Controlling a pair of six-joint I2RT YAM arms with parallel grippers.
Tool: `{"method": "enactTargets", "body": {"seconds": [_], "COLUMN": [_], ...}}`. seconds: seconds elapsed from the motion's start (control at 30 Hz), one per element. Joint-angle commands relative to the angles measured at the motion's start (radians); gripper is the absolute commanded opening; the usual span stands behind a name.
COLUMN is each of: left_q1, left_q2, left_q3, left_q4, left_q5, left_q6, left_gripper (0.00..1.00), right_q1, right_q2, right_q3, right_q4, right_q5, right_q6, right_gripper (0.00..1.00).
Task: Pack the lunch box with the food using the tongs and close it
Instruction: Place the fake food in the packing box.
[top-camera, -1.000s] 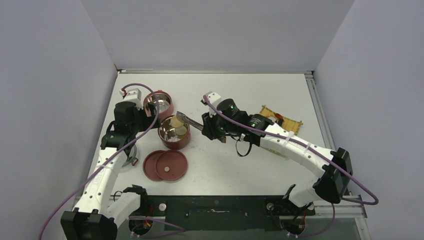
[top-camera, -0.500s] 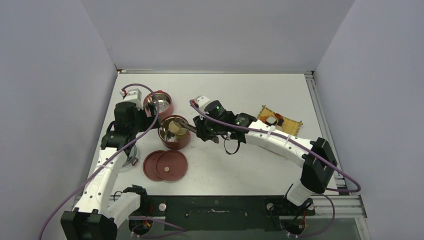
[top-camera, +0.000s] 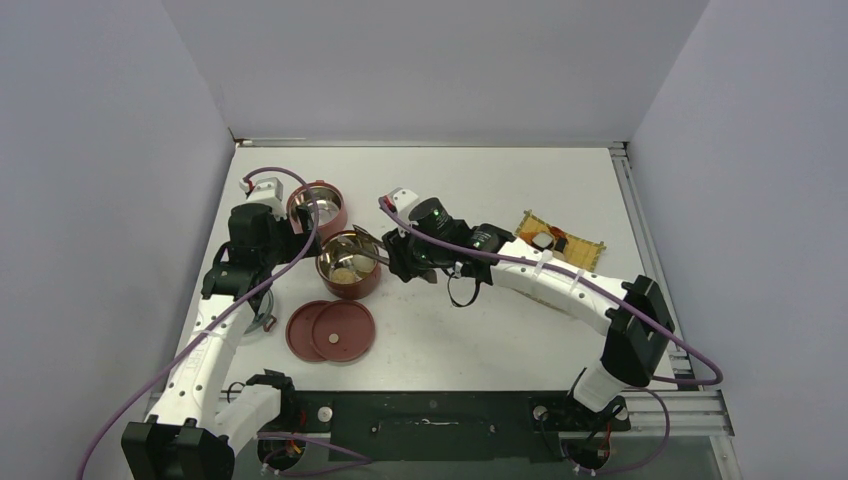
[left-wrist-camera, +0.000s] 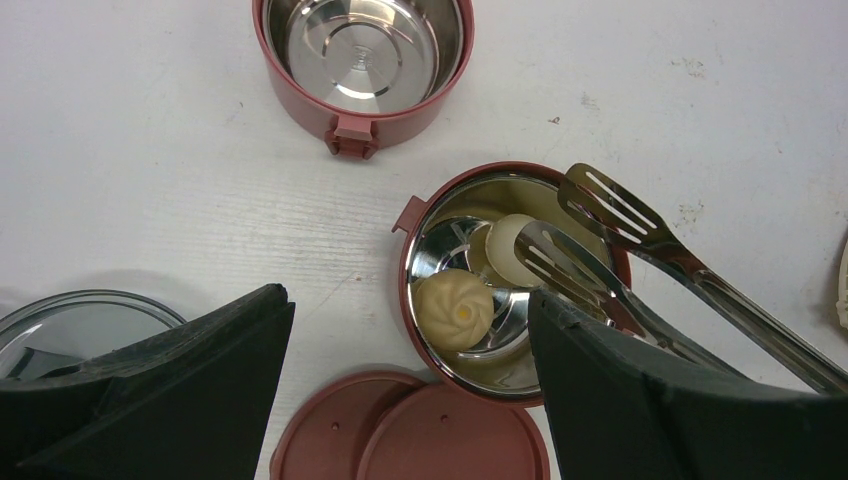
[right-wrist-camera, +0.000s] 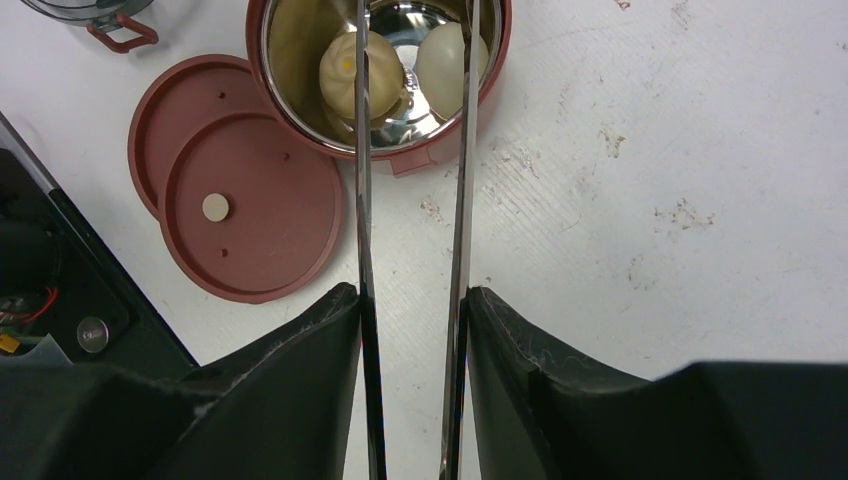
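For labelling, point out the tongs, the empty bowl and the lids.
tongs (left-wrist-camera: 610, 205), left wrist view, slotted tip.
empty bowl (left-wrist-camera: 362, 60), left wrist view, steel floor.
lids (right-wrist-camera: 265, 220), right wrist view, upper lid's face.

Bright, even light from overhead falls on the white table (top-camera: 500, 190), and the shadows under the arms are faint and soft-edged. Glare glints off the lunch box's (left-wrist-camera: 365, 45) steel inside and off the tongs (left-wrist-camera: 655, 240). All views are sharp.

two bowls (left-wrist-camera: 400, 112) (left-wrist-camera: 408, 275), two lids (right-wrist-camera: 255, 215) (right-wrist-camera: 150, 120), two balls (right-wrist-camera: 338, 70) (right-wrist-camera: 440, 60), one tongs (left-wrist-camera: 610, 205)

White table (top-camera: 500, 180), two bowls (top-camera: 350, 291), lids (top-camera: 335, 331) (overlapping), yellow mat (top-camera: 590, 249)
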Motion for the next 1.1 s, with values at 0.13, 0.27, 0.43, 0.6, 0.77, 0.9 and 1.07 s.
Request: {"method": "enactTargets", "body": {"seconds": [0.13,0.27,0.43,0.6,0.77,0.9,1.07], "left_q1": [0.001,0.000,0.000,0.000,0.000,0.000,-0.002], "left_q2": [-0.003,-0.005,-0.003,-0.005,-0.003,-0.006,-0.003], "left_q3": [0.018,0.017,0.017,0.012,0.012,0.012,0.012], "left_q4": [0.027,0.028,0.029,0.031,0.030,0.029,0.029], "left_q5": [-0.017,-0.015,-0.009,-0.003,0.004,0.005,0.005], "left_q6": [0.009,0.009,0.009,0.006,0.006,0.006,0.006], "left_gripper": [0.86,0.86,0.86,0.86,0.86,0.86,0.86], "right_q1": [0.003,-0.004,-0.107,-0.213,-0.251,-0.278,-0.296], "right_q2": [-0.119,-0.209,-0.334,-0.392,-0.379,-0.371,-0.369], "right_q3": [0.046,0.001,-0.075,-0.097,-0.104,-0.104,-0.101], "right_q4": [-0.021,-0.117,-0.231,-0.385,-0.567,-0.660,-0.755], "right_q5": [0.041,0.148,0.183,0.220,0.322,0.363,0.446], "right_q6": [0.010,0.049,0.129,0.179,0.207,0.226,0.252], "right_gripper": [0.40,0.40,0.39,0.38,0.38,0.38,0.39]}}
